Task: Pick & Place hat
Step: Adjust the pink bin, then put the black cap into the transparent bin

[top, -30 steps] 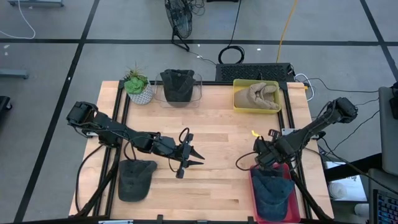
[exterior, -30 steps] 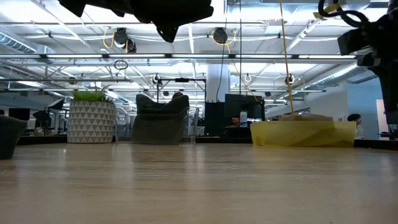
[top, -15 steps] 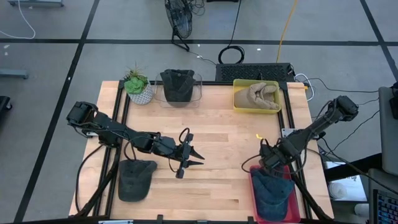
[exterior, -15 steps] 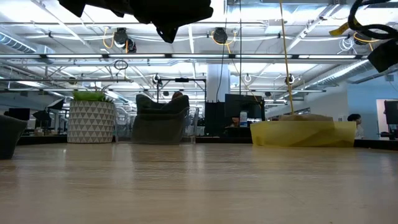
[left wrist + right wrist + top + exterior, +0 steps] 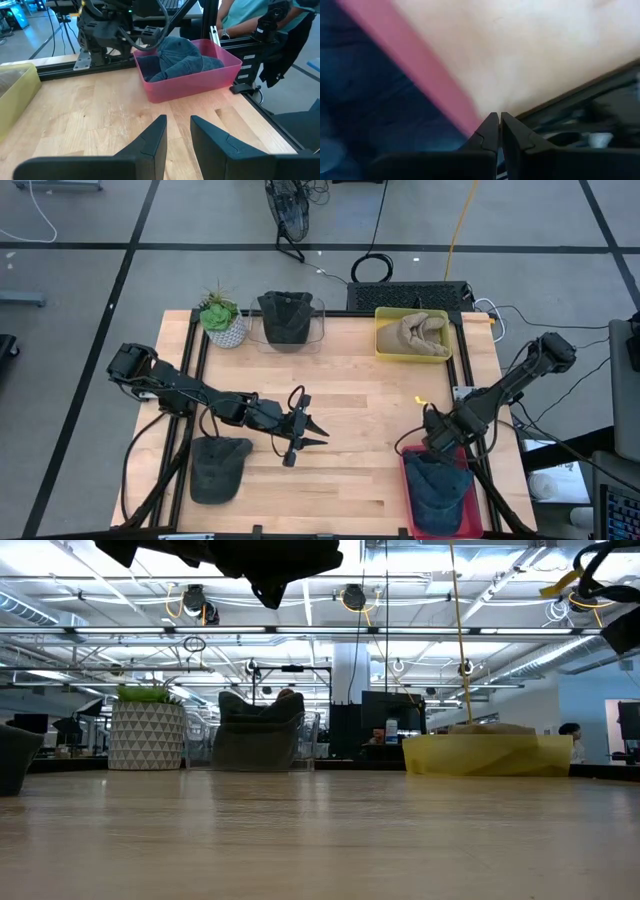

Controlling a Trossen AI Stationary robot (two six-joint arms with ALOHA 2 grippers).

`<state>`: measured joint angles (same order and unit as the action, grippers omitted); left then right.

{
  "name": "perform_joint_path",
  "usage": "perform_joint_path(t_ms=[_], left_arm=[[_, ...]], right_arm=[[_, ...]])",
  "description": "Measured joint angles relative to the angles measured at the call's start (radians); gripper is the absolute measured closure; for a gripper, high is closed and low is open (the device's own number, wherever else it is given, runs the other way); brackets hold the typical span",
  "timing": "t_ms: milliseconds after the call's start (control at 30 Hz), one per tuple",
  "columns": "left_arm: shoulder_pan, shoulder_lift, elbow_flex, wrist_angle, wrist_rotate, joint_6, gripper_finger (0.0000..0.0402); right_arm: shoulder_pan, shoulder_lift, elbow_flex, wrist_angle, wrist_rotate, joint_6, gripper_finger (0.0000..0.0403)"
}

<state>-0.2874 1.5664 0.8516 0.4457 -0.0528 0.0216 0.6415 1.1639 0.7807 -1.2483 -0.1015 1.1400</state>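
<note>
pale wood table [image 5: 350,380] on grey floor; left claw [image 5: 318,432] parted, right claw [image 5: 432,442] closed, both empty.

— We've got a plant pot [image 5: 222,323] at the table's [image 5: 350,385] far-left corner, two hat-filled bins beside it along the far edge.

— And a hat [image 5: 218,468] near-left, another in the near-right bin [image 5: 408,480].
</note>
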Motion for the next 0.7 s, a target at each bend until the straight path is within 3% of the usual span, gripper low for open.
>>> perform_joint_path(t_ms=[200, 333, 433, 533, 700], left_arm=[[0.0, 0.0, 0.0, 0.006, 0.0, 0.005, 0.0304], [0.0, 0.0, 0.0, 0.006, -0.001, 0.007, 0.0304], [0.001, 0.0, 0.0, -0.005, -0.029, 0.008, 0.0304], [0.001, -0.007, 0.0, -0.049, -0.08, -0.002, 0.0304], [0.001, -0.065, 0.0, -0.14, -0.098, -0.03, 0.0305]], right_arm=[[-0.001, -0.076, 0.0, -0.054, 0.167, 0.004, 0.0403], [-0.001, -0.127, 0.0, 0.022, 0.42, -0.016, 0.0403], [-0.001, -0.143, 0.0, 0.222, 0.631, -0.16, 0.0403], [-0.004, -0.141, -0.002, 0.499, 0.791, -0.418, 0.0403], [-0.066, -0.124, -0.082, 0.995, 0.825, -0.792, 0.0403]])
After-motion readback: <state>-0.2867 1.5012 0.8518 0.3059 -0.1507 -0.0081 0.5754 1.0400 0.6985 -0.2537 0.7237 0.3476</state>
